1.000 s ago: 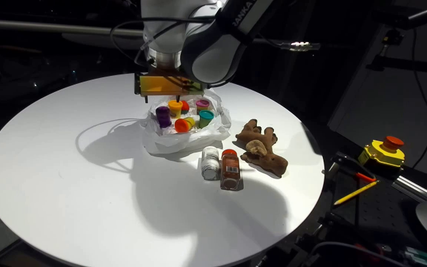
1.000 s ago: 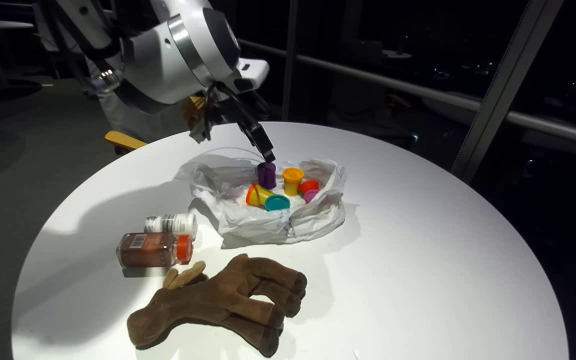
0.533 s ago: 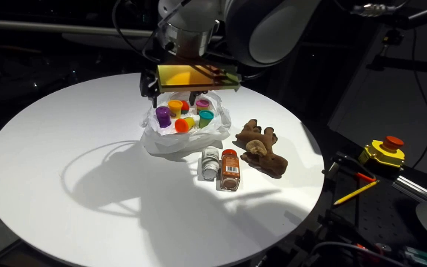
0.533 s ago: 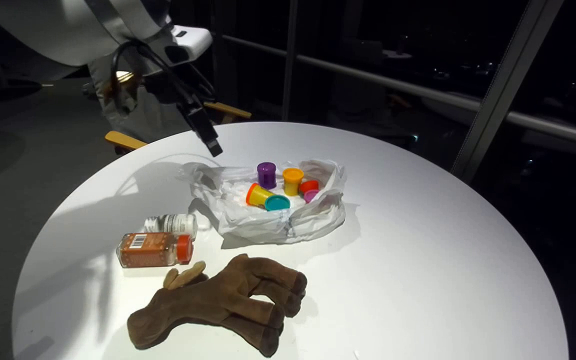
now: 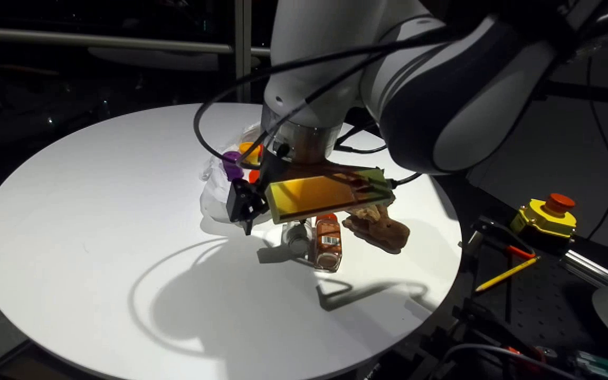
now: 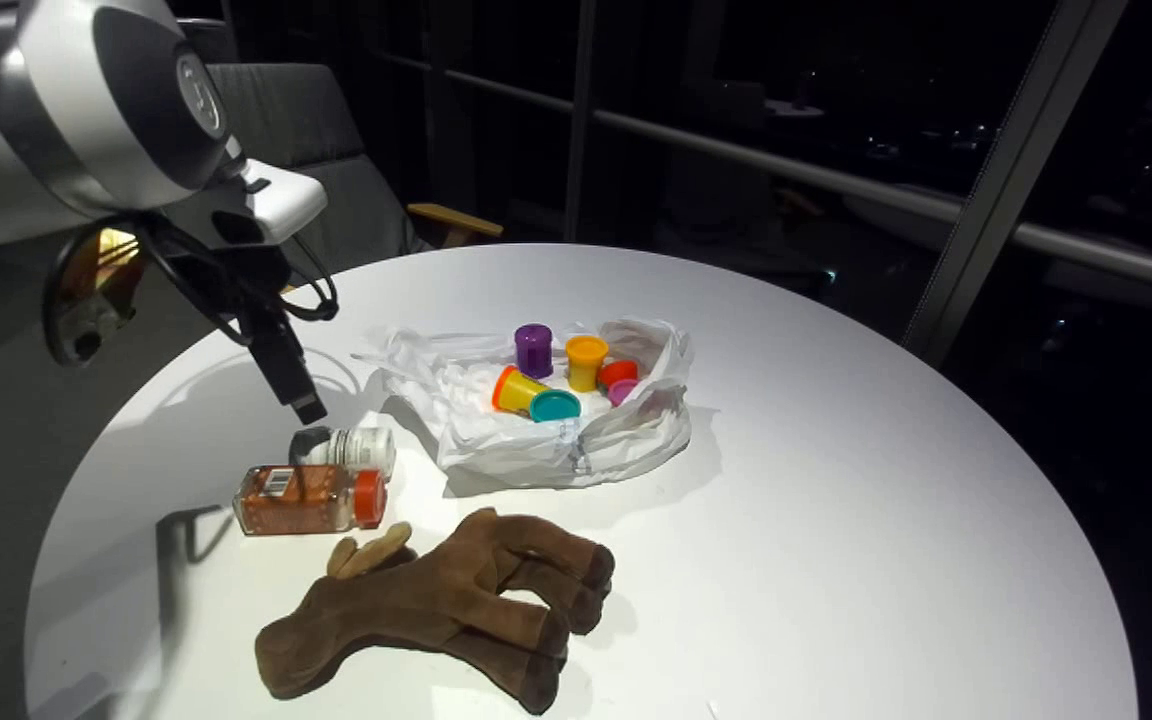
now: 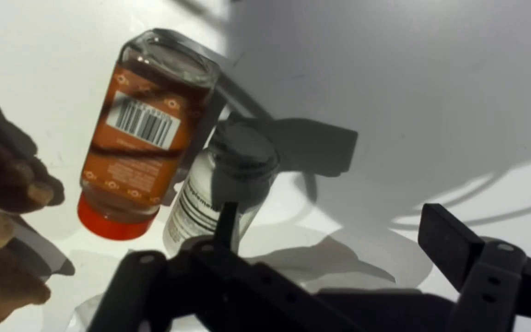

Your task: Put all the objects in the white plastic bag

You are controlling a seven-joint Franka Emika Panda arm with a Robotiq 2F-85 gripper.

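A white plastic bag (image 6: pixel 511 462) lies open on the table with several coloured pots in it, such as a purple pot (image 6: pixel 533 352) and a yellow pot (image 6: pixel 584 364). Outside it lie a white bottle (image 6: pixel 366 448), an orange-labelled spice bottle (image 6: pixel 301 502) with a red cap, and a brown plush moose (image 6: pixel 446 600). My gripper (image 7: pixel 332 219) is open and empty above the table by the white bottle. In the wrist view, one finger overlaps the white bottle (image 7: pixel 196 193); the other is off to its right. In an exterior view the arm hides part of the bag (image 5: pixel 213 205).
The spice bottle (image 7: pixel 141 133) lies close beside the white bottle, on the side away from the gap between my fingers. The moose's head (image 5: pixel 388 235) is near them. A round white table (image 5: pixel 98 274) bears everything; a yellow-and-red stop button (image 5: pixel 547 219) stands off its edge.
My gripper has moved from above the bag and pots to the white bottle and come down lower. It stands open now. The pots, bottles and moose have not moved.
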